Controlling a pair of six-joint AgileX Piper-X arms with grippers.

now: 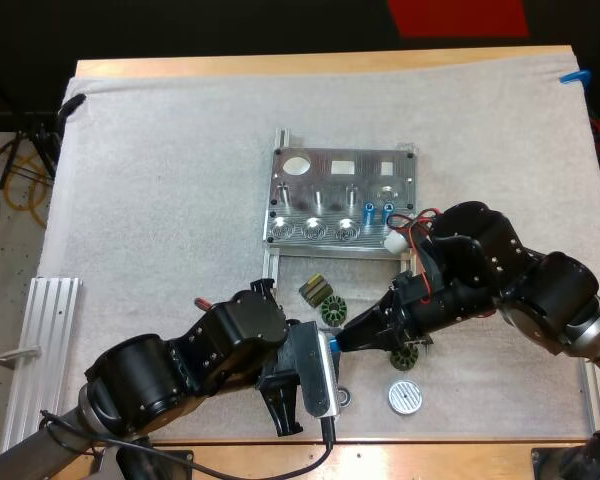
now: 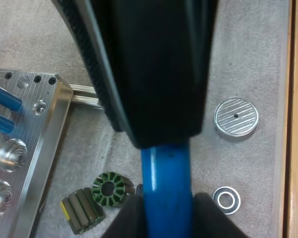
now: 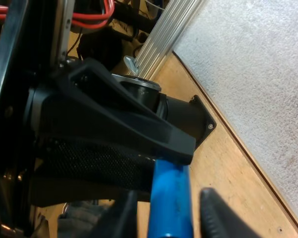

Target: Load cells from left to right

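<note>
A blue cylinder (image 2: 166,183) hangs between both grippers above the mat in front of the metal fixture (image 1: 310,185). My left gripper (image 2: 166,210) is shut on one end of it, with its fingers pressing from both sides. My right gripper (image 3: 169,213) straddles the other end of the cylinder (image 3: 171,198), open, with a narrow gap on each side. In the high view the two grippers meet tip to tip, left gripper (image 1: 327,350) and right gripper (image 1: 350,337). Two blue cylinders (image 1: 377,212) stand in the fixture's right half.
Green-and-black stators (image 1: 332,313) and a dark block (image 1: 315,290) lie just behind the grippers. A ribbed silver disc (image 1: 404,396) and a small ring (image 1: 346,397) lie near the table's front edge. An aluminium rail (image 1: 45,340) lies at the left.
</note>
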